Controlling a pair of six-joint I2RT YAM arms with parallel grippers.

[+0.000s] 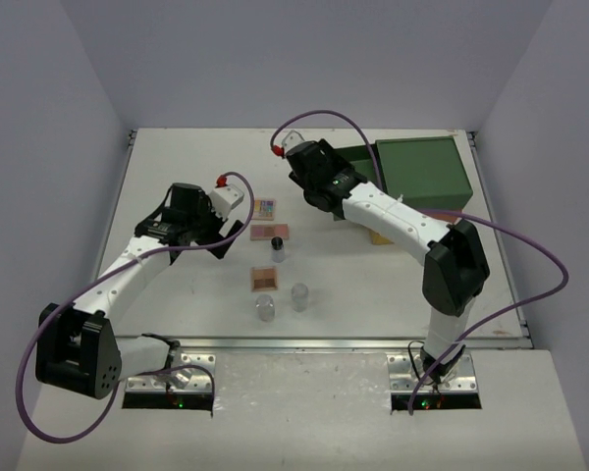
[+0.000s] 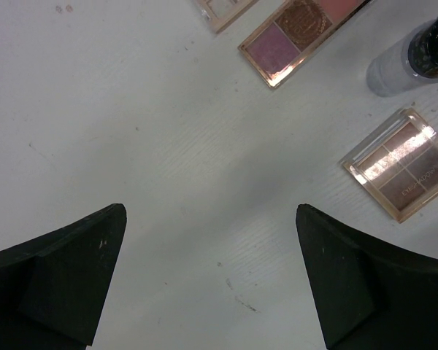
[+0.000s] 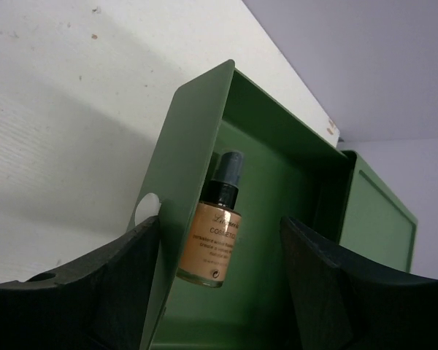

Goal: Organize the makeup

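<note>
Evidently the sorting is under way. A brown bottle (image 3: pixel 213 240) sits inside the green drawer (image 3: pixel 277 168), which is pulled out at 9 o'clock of its box (image 1: pixel 422 172). The box stands toward 1 o'clock on the table (image 1: pixel 177 177). The right gripper (image 3: pixel 219 226) hangs over that drawer with its fingers partly open. The bottle shows between them, touched by neither, so I judge it to be resting in the drawer rather than carried. It is tucked just behind the drawer's front panel, which hides one edge of it. Whether it lies flat or leans I cannot tell.

The rest of the makeup waits near the table's middle. The multicoloured palette (image 1: pixel 265 208) is at 12 o'clock of the cluster, with the pink palette (image 1: pixel 269 232) just beside it at 6 o'clock. Next come the capped bottle (image 1: pixel 277 248) and the brown palette (image 1: pixel 264 279). The right jar (image 1: pixel 299 294) and left jar (image 1: pixel 265 308) close the cluster at 6 o'clock.

The left gripper (image 2: pixel 210 215) hovers over bare table at 9 o'clock of the cluster, fingers wide apart and holding nothing. Its own view has the pink and brown palettes at about 1 and 2 o'clock. That open stance beside the flat pieces reads as readiness to take one. Flat palettes offer little to pinch, so an edge grip may be needed.
</note>
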